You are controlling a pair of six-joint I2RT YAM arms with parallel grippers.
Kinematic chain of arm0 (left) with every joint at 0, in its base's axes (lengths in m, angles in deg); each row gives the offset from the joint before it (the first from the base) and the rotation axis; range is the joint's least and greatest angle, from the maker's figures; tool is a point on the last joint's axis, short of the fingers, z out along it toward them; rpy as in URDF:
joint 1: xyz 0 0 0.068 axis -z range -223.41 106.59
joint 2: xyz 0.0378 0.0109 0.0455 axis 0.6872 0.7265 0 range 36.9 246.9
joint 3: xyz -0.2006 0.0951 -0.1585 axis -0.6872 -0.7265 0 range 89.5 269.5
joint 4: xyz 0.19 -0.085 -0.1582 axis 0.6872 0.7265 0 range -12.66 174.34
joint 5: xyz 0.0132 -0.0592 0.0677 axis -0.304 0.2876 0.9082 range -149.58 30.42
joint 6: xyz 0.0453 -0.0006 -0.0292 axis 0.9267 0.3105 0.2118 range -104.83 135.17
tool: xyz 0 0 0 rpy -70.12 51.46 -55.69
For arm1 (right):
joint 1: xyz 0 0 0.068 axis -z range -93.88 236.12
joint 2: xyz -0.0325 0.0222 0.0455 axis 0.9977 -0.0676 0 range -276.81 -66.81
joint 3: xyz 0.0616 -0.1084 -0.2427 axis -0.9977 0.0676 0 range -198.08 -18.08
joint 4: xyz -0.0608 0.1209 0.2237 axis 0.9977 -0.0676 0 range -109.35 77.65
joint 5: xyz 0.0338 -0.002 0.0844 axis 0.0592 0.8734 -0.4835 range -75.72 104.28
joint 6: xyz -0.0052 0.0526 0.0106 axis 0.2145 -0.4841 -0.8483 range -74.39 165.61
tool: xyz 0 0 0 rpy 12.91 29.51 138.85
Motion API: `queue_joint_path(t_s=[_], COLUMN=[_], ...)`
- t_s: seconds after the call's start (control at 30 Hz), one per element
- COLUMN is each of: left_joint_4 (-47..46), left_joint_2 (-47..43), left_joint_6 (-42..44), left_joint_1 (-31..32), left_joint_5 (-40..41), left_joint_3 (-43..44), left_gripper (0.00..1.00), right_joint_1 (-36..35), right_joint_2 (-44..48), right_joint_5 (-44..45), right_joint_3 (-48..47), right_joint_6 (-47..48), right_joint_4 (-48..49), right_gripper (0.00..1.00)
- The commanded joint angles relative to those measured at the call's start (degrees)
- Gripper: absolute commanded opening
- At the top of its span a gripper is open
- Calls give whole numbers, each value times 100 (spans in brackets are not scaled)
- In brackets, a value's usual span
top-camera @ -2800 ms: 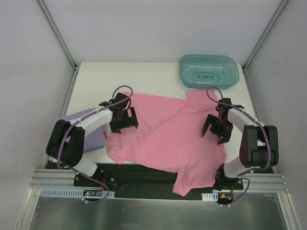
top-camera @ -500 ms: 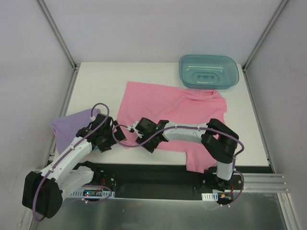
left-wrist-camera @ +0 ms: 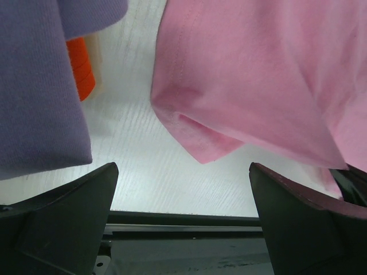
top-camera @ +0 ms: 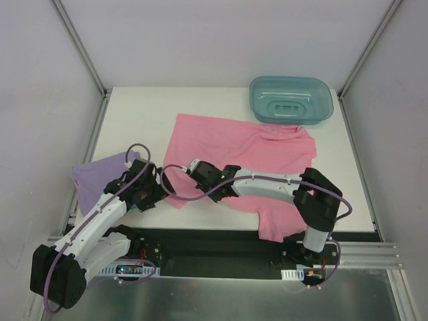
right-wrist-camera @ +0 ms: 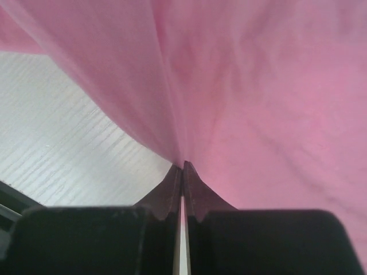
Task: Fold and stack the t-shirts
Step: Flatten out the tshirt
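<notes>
Pink tee (right-wrist-camera: 258, 86) pinched in right fingers (right-wrist-camera: 182, 172), left fingers (left-wrist-camera: 57, 212) wide apart, nr tee corner.

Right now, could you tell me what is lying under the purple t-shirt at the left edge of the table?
Under the purple t-shirt an orange object pokes out at its edge. Cloth hides the rest of it, so I cannot tell what it is.

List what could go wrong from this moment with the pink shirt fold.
1. The right gripper is shut on a thin pinch of the pink t-shirt; the cloth may slip out if pulled.
2. The left gripper is open and holds nothing, so a one-sided pull could drag or bunch the shirt.
3. The shirt's far edge lies against the teal tub and could snag or nudge it.
4. The lavender t-shirt lies close by and could get swept along.
</notes>
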Motion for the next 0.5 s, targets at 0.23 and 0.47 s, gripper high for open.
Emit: queue_joint_path(t_s=[0.23, 0.47], left_joint_4=[-665, -1035], left_joint_2=[-244, -60], left_joint_6=[513, 303], left_joint_1=[27, 264], left_joint_5=[-1126, -1540], left_joint_3=[-134, -450], left_gripper=[99, 98], right_joint_1=[46, 133], right_joint_2=[1000, 1159], right_joint_5=[845, 1021], right_joint_3=[-985, -986], right_joint_6=[-117, -152], right_joint_4=[-1083, -1365], right_gripper=[1, 1])
